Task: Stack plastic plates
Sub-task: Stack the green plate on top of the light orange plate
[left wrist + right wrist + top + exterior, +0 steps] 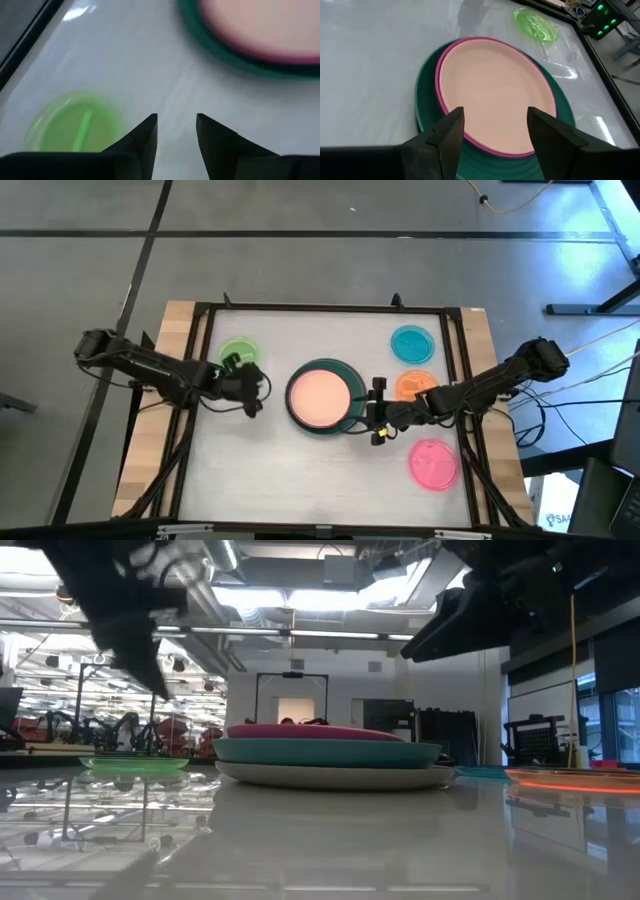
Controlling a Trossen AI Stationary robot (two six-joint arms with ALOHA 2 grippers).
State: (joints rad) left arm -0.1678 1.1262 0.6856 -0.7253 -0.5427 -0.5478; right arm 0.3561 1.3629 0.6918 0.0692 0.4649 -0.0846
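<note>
Plates are partly stacked at the middle of the white table [300,470]: the high view shows a peach plate [320,397] on top, ringed by a dark green plate [352,378]. The right wrist view adds a thin magenta plate [438,75] rim between those two, and the low view alone reveals a pale grey plate [330,776] at the very bottom. Four small plates lie apart: green plate [238,353] on the left, teal plate [412,344], orange plate [412,385] and pink plate [434,462] on the right. The left claw [252,393] hovers between the green plate and the stack, fingers narrowly parted, holding nothing. The right claw [377,410] sits just beside the stack's edge, fingers half open and empty.
</note>
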